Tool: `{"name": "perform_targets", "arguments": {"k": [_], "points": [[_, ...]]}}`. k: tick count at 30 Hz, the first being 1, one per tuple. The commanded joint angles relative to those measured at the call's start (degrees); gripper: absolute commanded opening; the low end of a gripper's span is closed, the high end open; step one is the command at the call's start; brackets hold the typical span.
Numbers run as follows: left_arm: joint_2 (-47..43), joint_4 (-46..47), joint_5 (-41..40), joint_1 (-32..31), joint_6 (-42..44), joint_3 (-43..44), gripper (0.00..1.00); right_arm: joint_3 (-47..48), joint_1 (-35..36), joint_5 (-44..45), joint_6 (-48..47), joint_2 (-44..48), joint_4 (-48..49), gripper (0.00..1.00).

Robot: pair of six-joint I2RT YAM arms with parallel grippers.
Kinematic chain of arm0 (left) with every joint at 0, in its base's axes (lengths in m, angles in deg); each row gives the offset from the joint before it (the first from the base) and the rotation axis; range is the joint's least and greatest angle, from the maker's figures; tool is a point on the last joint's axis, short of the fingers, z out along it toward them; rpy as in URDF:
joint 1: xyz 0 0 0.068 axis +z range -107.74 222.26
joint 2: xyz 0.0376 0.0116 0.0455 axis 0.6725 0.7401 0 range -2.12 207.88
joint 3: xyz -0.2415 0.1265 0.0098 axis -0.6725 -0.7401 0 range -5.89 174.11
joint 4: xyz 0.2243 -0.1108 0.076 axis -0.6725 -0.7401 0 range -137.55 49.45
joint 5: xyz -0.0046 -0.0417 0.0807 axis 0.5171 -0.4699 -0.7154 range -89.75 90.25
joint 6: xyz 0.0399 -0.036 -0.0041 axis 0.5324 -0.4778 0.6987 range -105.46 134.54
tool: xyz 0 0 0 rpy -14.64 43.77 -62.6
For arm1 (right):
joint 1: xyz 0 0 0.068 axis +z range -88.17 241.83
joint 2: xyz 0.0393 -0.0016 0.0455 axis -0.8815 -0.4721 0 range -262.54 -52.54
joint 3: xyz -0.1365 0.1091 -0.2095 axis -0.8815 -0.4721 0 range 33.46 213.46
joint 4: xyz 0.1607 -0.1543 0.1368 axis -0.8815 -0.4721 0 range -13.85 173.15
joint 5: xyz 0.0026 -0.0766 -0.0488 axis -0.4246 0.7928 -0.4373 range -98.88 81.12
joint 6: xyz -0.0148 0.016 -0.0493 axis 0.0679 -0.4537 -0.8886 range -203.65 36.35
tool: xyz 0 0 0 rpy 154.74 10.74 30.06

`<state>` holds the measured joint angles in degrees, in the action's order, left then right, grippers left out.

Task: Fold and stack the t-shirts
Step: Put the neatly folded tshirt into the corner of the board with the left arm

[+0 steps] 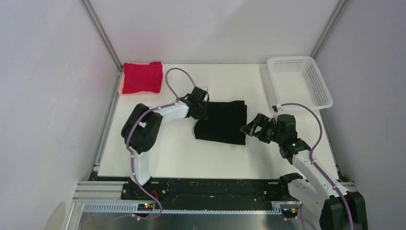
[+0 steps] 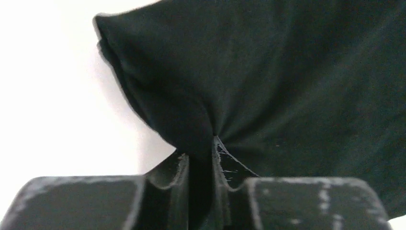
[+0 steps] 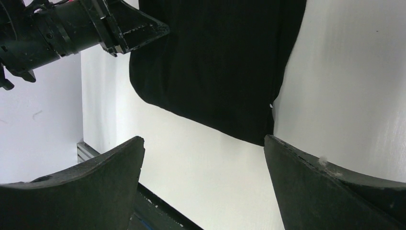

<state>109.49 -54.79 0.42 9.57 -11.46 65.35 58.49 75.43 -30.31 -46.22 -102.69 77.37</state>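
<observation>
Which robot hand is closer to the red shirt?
Left. The left gripper pinches the black shirt's left edge, the side toward the red shirt; the right gripper sits off the black shirt's right edge.

Bright, even light; black shirt (image 2: 287,72) blurry in close wrist view.

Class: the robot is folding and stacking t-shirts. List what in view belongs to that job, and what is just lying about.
Belongs to the job: black t-shirt, pinched by the left gripper; red t-shirt, folded, far left corner; right gripper, open.
Just lying about: white mesh basket, far right corner.
</observation>
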Motion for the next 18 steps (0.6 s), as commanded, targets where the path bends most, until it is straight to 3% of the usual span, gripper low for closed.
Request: {"name": "perform_targets", "arguments": {"k": [1, 2, 5, 10, 13, 18], "points": [[3.59, -8.93, -6.96, -3.34, -0.12, 3.45, 0.07, 0.36, -0.37, -0.88, -1.37, 0.17, 0.47, 1.0], [3.32, -10.12, -10.56, -3.39, 0.05, 3.9, 0.02, 0.36, -0.44, -0.96, -1.47, 0.15, 0.44, 1.0], [2.42, -13.62, -21.67, -3.3, 2.22, 8.06, 0.0, 0.33, -0.61, -0.76, -1.86, 0.1, 0.3, 0.99], [2.37, -14.22, -39.66, -0.62, 15.51, 17.0, 0.0, 0.28, -0.73, -0.38, -2.61, -0.67, 0.92, 0.99], [5.07, -11.3, -43.8, 2.74, 27.49, 21.54, 0.0, 0.31, -0.92, 0.12, -3.1, -1.49, 1.43, 0.99], [9.89, -7.73, -40.01, 11.48, 38.64, 32.95, 0.0, 0.35, -1.26, 0.99, -3.62, -3.98, 3.31, 0.99]]}}
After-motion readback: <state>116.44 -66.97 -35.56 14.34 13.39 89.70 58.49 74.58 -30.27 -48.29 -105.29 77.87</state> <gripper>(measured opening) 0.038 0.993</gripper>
